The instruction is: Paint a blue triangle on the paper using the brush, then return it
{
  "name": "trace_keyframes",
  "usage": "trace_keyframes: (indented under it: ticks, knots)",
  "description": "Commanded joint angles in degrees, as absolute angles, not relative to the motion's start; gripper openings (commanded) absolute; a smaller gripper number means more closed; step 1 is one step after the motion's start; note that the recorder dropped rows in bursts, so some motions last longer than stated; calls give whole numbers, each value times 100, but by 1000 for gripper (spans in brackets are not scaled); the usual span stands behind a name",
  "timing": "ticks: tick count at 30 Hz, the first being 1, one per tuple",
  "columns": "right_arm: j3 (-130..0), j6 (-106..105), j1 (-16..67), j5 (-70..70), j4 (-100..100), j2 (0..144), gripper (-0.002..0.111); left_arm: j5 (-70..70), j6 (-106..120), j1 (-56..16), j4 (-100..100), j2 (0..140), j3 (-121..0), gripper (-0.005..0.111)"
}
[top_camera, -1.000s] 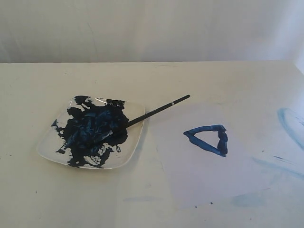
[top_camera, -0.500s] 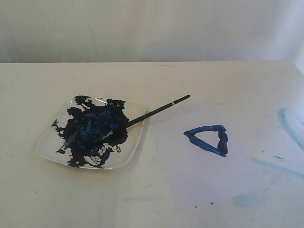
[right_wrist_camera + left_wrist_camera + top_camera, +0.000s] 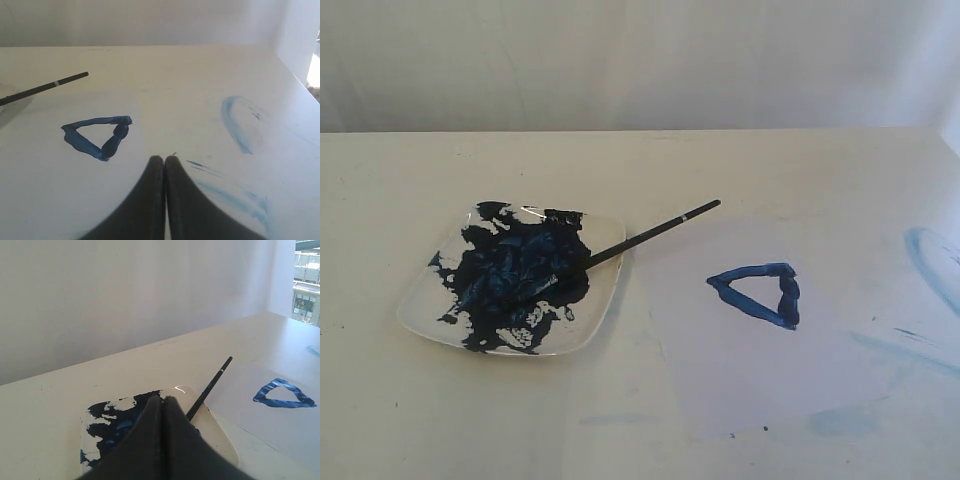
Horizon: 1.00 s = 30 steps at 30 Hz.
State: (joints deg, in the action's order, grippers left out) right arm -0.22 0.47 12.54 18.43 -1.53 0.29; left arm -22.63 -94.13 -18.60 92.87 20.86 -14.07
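Note:
The pale paper (image 3: 760,330) lies flat on the cream table, right of the plate. A thick dark blue triangle (image 3: 758,293) is painted on its upper part, also seen as the triangle (image 3: 283,395) and the triangle (image 3: 97,136). The thin black brush (image 3: 650,233) rests with its tip in the paint on the plate (image 3: 605,300) and its banded end pointing toward the paper. My left gripper (image 3: 162,399) is shut with nothing in it, held high, short of the plate (image 3: 220,440). My right gripper (image 3: 164,159) is shut and empty, held back on the near side. Neither arm shows in the exterior view.
Dark blue paint (image 3: 515,272) covers most of the white square plate. Faint light-blue smears (image 3: 930,262) mark the tabletop right of the paper, seen also as smears (image 3: 235,122). A white wall stands behind the table.

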Motion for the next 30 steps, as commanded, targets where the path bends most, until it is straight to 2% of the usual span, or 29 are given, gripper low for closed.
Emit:
trace_keyframes:
  ticks: [1, 19, 30]
  knots:
    - [0, 0, 1264, 1775, -284, 0, 0, -2289, -9423, -1835, 9349, 2066, -1375, 0]
    - [0, 0, 1264, 1798, -584, 0, 0, -2316, -9423, -1962, 9362, 2066, -1375, 0]
    - [0, 0, 1264, 1798, -551, 0, 0, -2435, -9423, -1509, 9418, 513, -1375, 0]
